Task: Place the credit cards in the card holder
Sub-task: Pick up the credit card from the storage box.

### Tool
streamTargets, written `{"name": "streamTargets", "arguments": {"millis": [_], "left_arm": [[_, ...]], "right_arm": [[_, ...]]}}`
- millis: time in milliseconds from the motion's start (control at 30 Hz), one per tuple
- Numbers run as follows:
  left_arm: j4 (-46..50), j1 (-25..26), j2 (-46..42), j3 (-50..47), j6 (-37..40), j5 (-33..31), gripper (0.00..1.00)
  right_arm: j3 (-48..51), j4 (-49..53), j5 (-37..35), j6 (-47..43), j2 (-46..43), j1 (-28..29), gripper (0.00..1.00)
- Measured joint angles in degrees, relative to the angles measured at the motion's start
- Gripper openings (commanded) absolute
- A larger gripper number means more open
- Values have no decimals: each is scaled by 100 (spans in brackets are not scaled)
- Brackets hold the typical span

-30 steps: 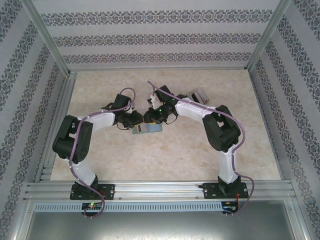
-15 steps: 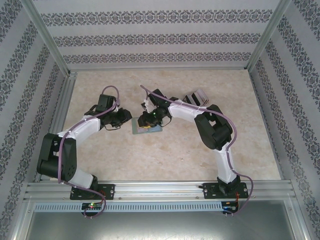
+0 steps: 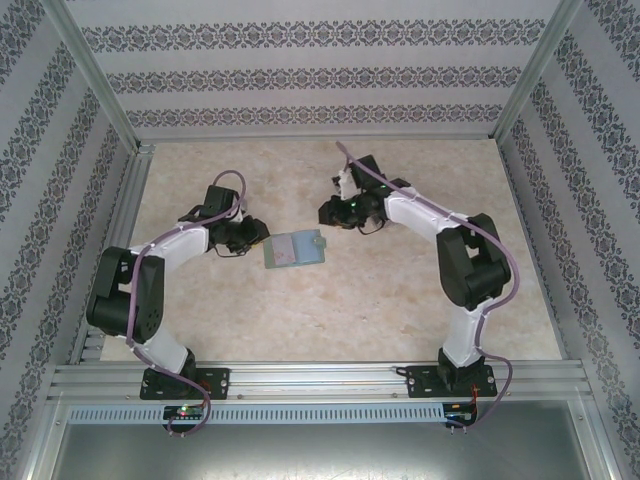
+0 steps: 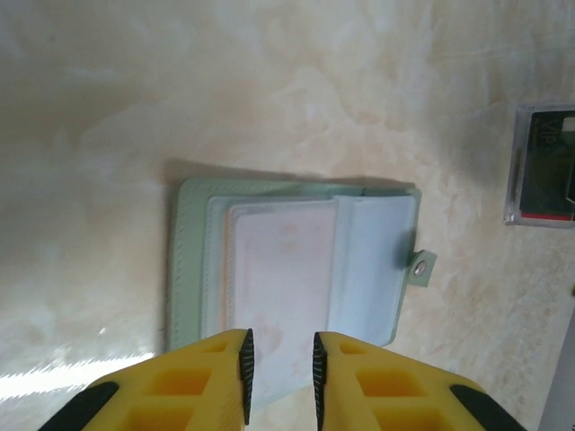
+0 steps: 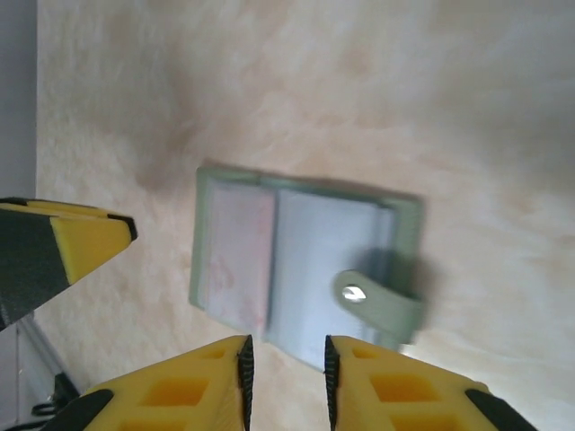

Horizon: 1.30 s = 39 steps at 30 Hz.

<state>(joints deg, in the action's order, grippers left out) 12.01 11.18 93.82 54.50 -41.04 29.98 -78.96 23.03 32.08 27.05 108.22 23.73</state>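
At table centre I see the card holder [image 3: 295, 249] lying open and flat. My left gripper [image 3: 252, 232] sits at its 10 o'clock, my right gripper [image 3: 328, 212] at its 1 o'clock, both with jaws narrowly parted, holding nothing.

Open card holder [image 3: 295, 250] lies on beige table [image 3: 400, 300].

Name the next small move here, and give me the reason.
Probably swing the right gripper toward the dark card seen past the snap side of the card holder, and line up for a pick. The card holder lies open and flat. The right gripper and the left gripper both hang clear of it, jaws slightly apart and empty, so a fresh card seems to be what's needed.
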Motion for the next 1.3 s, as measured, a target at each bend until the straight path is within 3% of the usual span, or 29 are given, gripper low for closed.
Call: {"name": "streamTargets", "arguments": {"millis": [333,533,867,1300], "left_arm": [[-7,748,1419,1963,-2,168,34],[55,1222,2507,3377,-9,380,37],[619,1687,3932,5499,-68,608,40],[1331,2122,5123,7252,-299,780,41]], "right_arm": [[146,535,-1058,-656,-616,-1342,36],[146,981,-1823,-1080,-769,-1803,42],[-444,1593,-3049,-1676,-780,-1956,51],[-1639,1899,-2949,-2142,599,-1963,51]]}}
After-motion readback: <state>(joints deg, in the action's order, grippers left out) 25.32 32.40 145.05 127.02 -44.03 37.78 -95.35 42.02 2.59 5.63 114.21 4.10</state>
